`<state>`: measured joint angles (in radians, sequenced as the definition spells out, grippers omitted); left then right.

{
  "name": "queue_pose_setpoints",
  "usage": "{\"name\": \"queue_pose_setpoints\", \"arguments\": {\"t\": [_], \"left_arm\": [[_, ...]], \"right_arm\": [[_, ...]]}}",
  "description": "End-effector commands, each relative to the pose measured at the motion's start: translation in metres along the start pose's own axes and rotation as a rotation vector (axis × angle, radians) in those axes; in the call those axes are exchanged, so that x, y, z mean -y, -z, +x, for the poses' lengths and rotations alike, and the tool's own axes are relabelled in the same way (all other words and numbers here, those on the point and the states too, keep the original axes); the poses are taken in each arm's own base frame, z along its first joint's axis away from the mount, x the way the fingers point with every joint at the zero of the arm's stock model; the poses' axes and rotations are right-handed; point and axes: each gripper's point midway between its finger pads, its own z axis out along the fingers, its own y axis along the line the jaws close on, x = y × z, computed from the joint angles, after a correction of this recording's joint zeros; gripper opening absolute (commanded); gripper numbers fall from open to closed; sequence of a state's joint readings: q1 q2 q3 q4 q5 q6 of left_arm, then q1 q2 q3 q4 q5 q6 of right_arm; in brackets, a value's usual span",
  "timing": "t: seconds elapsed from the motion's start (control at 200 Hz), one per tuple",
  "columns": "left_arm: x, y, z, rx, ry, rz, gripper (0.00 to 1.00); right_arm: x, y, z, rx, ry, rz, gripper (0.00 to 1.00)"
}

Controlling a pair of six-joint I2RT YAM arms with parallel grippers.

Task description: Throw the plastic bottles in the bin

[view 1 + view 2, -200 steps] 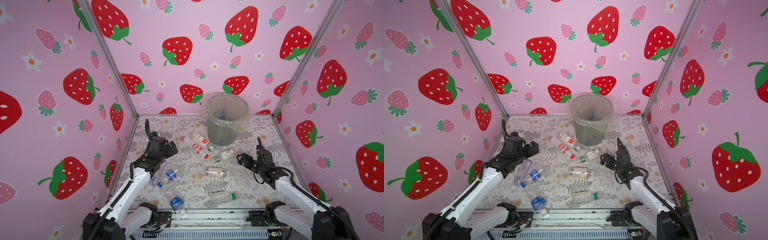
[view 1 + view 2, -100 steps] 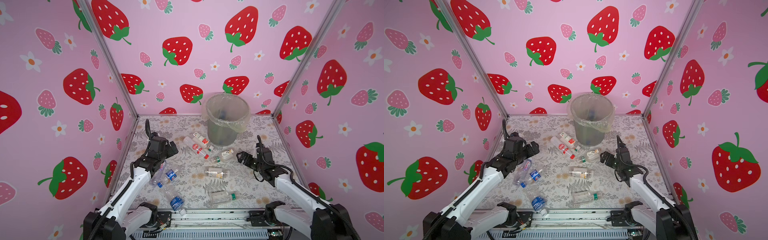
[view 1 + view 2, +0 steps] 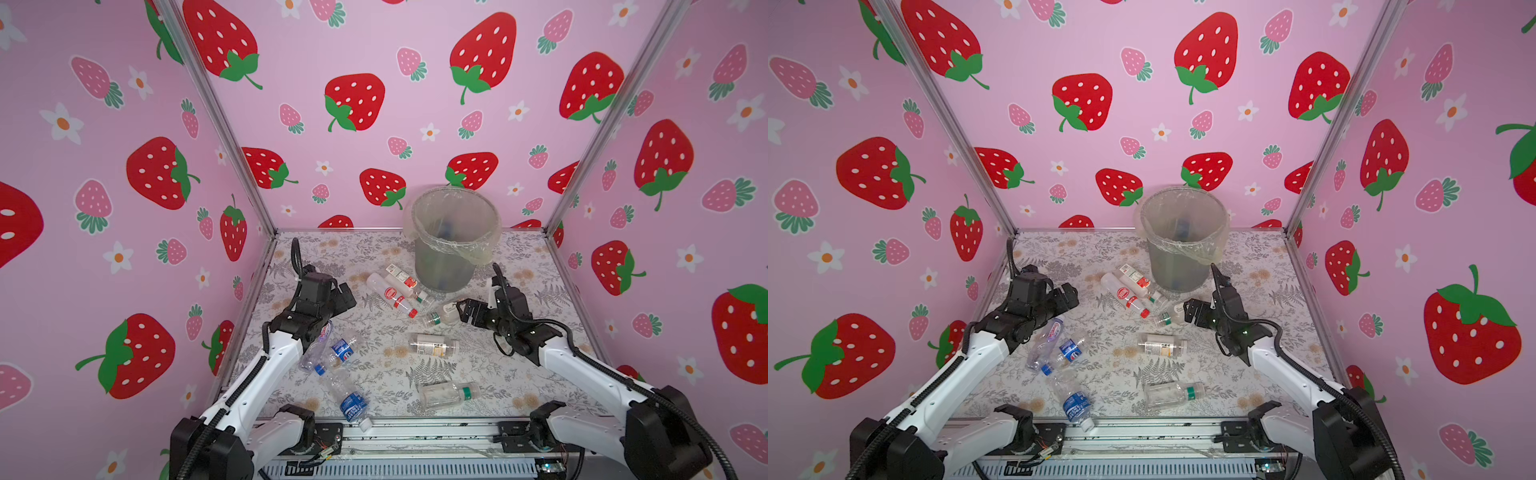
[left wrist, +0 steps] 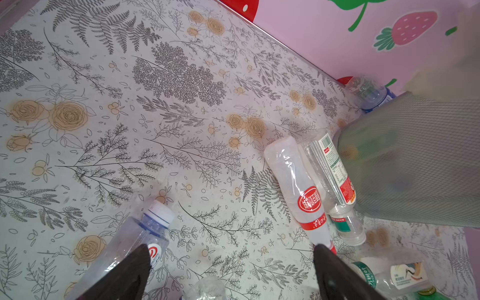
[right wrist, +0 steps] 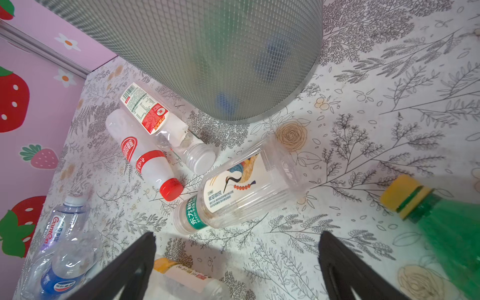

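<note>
The right arm's fingers (image 3: pixel 468 308) have crept left, up beside the bird-label bottle (image 3: pixel 445 309).

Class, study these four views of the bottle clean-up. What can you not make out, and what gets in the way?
1. What is in the bin: both top views and the right wrist view show only blurred blue and green shapes through its wall and liner; no count possible.
2. Green bottle: right wrist view, body cut off by the picture's edge.
3. Bottle by the back wall: left wrist view, partly hidden by the bin.
</note>
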<state>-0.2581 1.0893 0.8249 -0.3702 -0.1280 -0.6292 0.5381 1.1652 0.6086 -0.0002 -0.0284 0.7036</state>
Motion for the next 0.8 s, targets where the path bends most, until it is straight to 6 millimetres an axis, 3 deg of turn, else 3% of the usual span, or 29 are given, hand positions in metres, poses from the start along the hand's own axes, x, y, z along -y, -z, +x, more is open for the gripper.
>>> {"name": "queue_pose_setpoints", "arguments": {"t": [0.0, 0.355, 0.795], "left_arm": [[-0.006, -0.003, 0.005, -0.015, 0.018, -0.017, 0.99], [-0.011, -0.004, 0.008, -0.019, 0.024, -0.024, 0.99], [-0.015, -0.005, 0.013, -0.028, 0.028, -0.03, 0.99]], "right_arm": [[-0.006, -0.004, -0.012, 0.019, -0.025, 0.019, 0.99], [0.019, -0.031, 0.026, -0.113, -0.193, 0.128, 0.99], [0.013, -0.056, 0.021, -0.113, -0.348, 0.191, 0.99]]}}
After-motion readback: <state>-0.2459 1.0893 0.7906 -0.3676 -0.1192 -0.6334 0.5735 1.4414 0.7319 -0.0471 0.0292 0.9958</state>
